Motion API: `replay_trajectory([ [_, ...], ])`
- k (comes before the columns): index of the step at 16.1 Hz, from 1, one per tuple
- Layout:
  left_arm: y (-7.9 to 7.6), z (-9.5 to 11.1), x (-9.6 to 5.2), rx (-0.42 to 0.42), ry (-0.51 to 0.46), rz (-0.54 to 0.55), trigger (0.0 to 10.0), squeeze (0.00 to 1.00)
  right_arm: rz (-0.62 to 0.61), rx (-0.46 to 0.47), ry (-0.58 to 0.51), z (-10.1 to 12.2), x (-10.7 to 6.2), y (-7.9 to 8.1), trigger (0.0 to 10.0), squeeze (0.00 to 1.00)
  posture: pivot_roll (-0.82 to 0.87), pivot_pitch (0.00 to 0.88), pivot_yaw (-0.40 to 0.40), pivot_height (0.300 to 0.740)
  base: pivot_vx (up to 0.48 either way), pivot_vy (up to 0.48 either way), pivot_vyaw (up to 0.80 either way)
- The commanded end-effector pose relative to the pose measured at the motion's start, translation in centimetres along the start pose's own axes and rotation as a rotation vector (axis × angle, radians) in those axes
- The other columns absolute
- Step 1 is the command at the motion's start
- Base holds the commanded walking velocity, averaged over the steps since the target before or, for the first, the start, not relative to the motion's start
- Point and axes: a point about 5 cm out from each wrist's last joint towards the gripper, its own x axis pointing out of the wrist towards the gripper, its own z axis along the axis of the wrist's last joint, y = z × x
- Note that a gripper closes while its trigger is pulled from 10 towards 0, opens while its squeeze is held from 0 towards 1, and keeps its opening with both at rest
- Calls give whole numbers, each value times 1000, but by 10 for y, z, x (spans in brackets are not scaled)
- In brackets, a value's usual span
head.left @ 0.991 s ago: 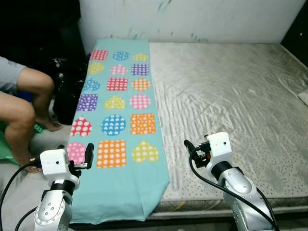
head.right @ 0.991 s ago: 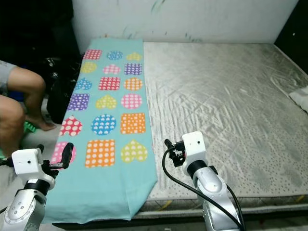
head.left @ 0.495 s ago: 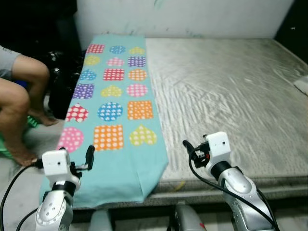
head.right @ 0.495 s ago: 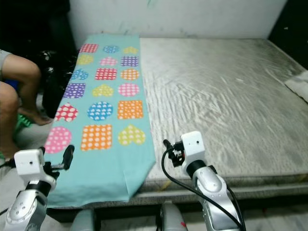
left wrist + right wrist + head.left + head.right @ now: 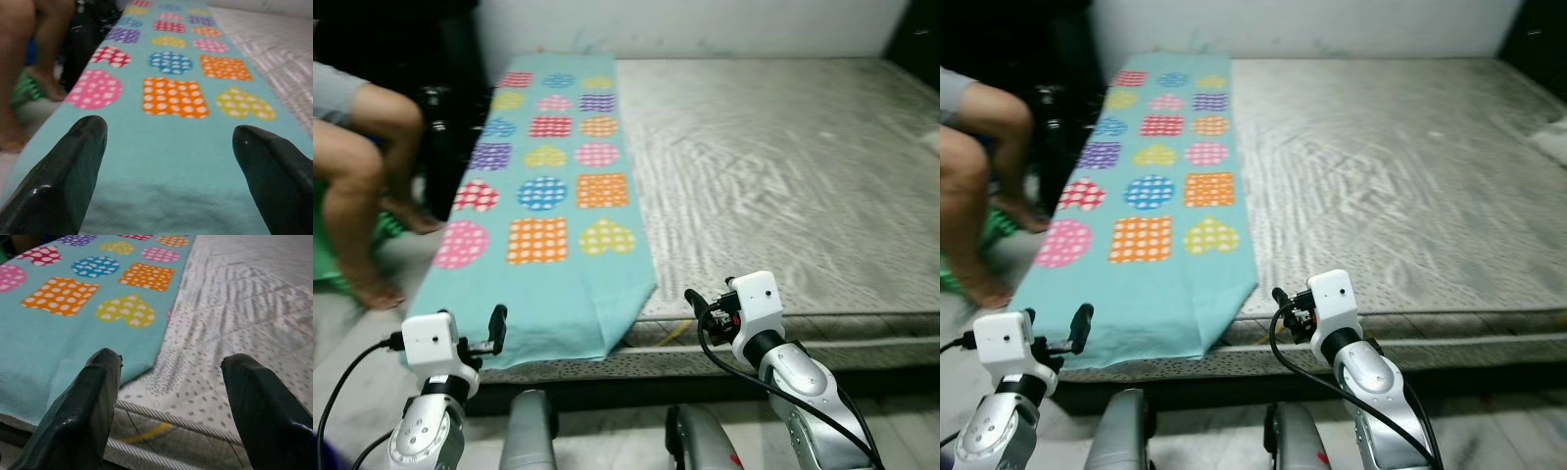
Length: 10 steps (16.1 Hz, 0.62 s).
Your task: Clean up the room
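Note:
A teal blanket [image 5: 553,196] printed with dotted coloured shapes lies lengthwise along the left side of a bare grey mattress [image 5: 783,157]. Its near end hangs over the mattress's front edge. My left gripper [image 5: 168,161] is open, held low in front of that near end, and my left arm [image 5: 435,357] stands at the lower left. My right gripper [image 5: 168,396] is open too, hovering before the mattress's front edge beside the blanket's near right corner [image 5: 146,367]. Nothing is between either pair of fingers.
A person sits at the left, with bare legs [image 5: 357,186] and a foot on the floor close to the blanket's left edge. Dark bags [image 5: 450,127] stand between the person and the bed. A white wall [image 5: 705,24] runs behind the mattress.
The whole picture has shifted: the camera has drawn back and tilted down, so the mattress's front edge and my own legs now show. Both grippers stay open and hold nothing.

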Motion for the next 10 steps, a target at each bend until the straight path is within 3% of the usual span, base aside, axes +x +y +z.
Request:
replay_trajectory([
  [1, -1, 6, 2, 2, -19, -9, 10000, 0, 18, -13, -18, 5, 1, 3, 10000, 0, -122, 99, -24, 605, 0, 0, 0],
  [10, -3, 7, 3, -8, -20, -26, 10000, 0, 25, -1, -12, 4, 2, 3, 10000, 0, -122, 108, -25, 592, 0, 0, 0],
])
